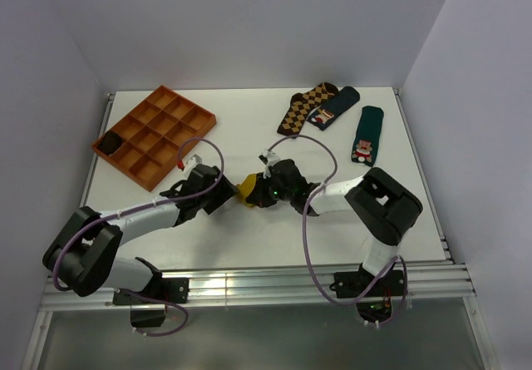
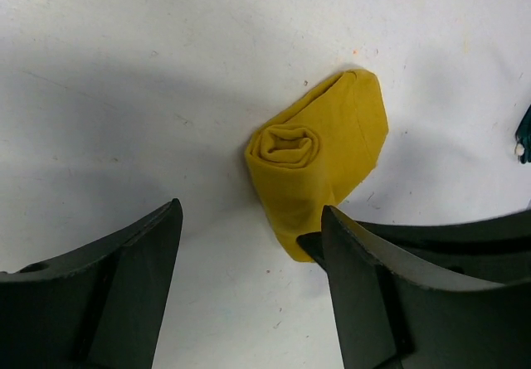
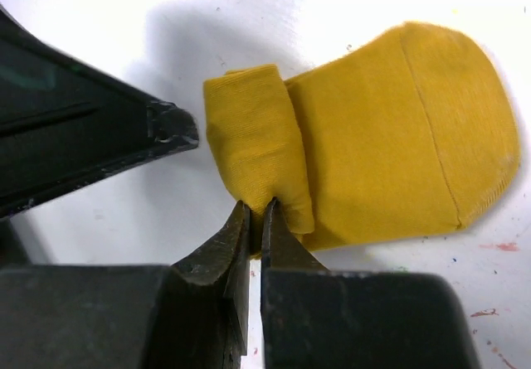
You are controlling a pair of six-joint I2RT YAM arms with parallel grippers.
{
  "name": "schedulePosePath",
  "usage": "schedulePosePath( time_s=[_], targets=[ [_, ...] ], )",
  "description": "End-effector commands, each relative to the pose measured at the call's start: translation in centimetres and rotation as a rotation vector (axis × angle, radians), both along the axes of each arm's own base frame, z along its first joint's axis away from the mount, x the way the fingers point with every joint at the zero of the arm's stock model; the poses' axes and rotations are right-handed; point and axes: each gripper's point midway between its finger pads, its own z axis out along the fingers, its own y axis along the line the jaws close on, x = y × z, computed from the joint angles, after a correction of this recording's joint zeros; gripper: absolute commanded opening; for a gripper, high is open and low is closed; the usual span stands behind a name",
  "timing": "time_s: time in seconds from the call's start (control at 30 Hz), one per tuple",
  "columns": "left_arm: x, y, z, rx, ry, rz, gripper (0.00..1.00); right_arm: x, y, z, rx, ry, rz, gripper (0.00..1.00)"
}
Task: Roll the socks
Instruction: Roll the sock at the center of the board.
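Note:
The mustard-yellow sock (image 1: 248,192) lies at the middle of the table, one end wound into a tight roll (image 2: 286,145) and the rest flat (image 3: 398,128). My right gripper (image 3: 255,207) is shut, its tips pinching the lower edge of the roll (image 3: 253,137). My left gripper (image 2: 251,211) is open just short of the roll's end, with only bare table between its fingers. One left fingertip (image 3: 170,124) sits close beside the roll, apart from it. Seen from the top, my left gripper (image 1: 224,189) and my right gripper (image 1: 264,194) face each other across the sock.
An orange compartment tray (image 1: 154,133) stands at the back left with a dark item (image 1: 110,143) in one cell. A brown argyle sock (image 1: 303,108) and two dark green socks (image 1: 335,108) (image 1: 366,135) lie at the back right.

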Motion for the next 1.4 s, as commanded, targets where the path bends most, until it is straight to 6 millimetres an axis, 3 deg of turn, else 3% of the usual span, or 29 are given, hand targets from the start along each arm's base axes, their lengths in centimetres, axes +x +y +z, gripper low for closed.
schedulePosePath(
  time_s=[0.0,0.4,0.77,1.03,1.23,1.37],
  targets=[
    [0.8,-0.2,1.0,-0.033,-0.048,0.02,0.72,-4.0,-3.2,-5.1,0.004,0.334,-0.036,0.0],
    [1.0,-1.3,0.0,-0.048,-0.04,-0.03,0.66,-4.6,-3.8,-6.9,0.122,0.574,-0.071,0.0],
    [1.9,-1.8,-0.8,-0.035,-0.049,-0.038,0.63,-4.4,-4.8,-8.2,0.112,0.638,-0.096,0.0],
    [1.7,-1.6,-2.5,-0.017,-0.018,-0.034,0.56,-4.4,-4.7,-8.5,0.107,0.653,-0.078,0.0],
    [1.3,-1.3,-4.4,0.009,0.021,-0.03,0.41,-3.9,-4.9,-8.1,0.078,0.615,-0.061,0.0],
    [0.9,-1.2,-5.3,0.02,0.047,-0.036,0.21,-3.1,-4.8,-6.9,0.067,0.55,-0.042,0.01]
  ],
)
